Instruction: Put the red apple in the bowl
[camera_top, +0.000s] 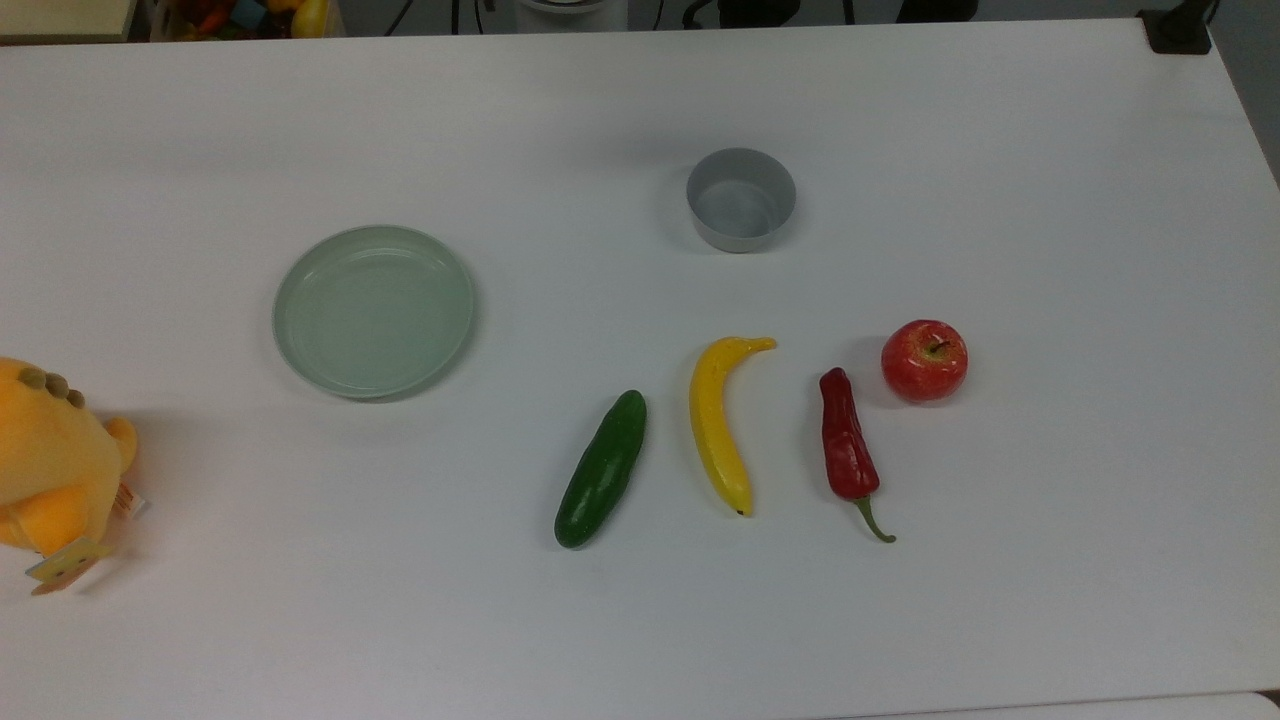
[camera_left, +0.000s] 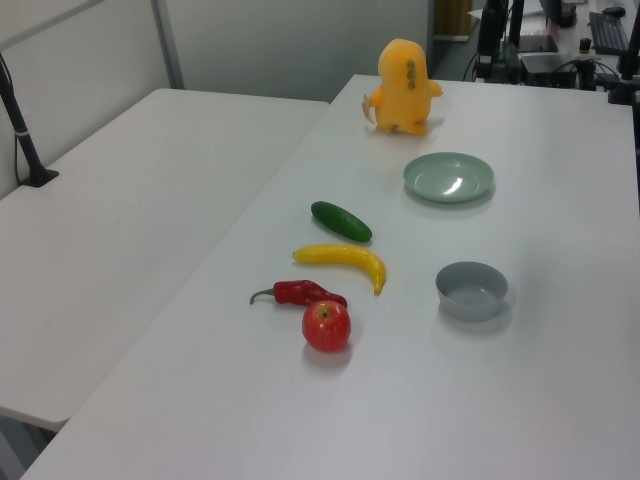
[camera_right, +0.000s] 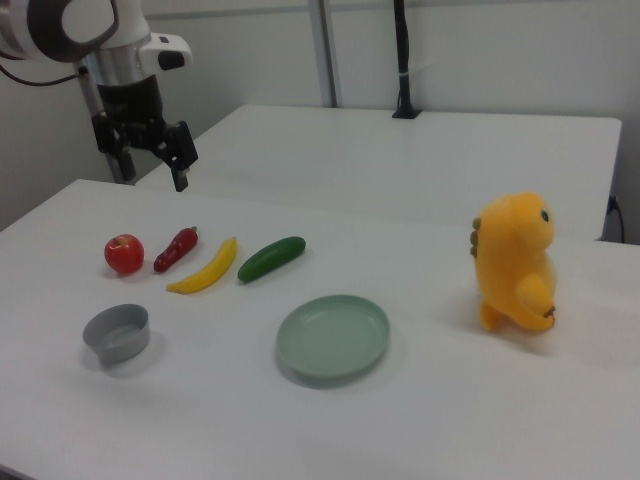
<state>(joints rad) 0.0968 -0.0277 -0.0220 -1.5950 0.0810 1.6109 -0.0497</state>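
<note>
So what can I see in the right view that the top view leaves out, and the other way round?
The right view brings in the robot arm, its jaws spread open in the air beyond the red apple, plus a second table behind. The top view brings in a pile of colourful items past the far edge of the main table and looks straight down into the bowl, which holds nothing. Both share the apple, bowl, chili pepper, banana, cucumber, green plate and yellow plush toy.
</note>
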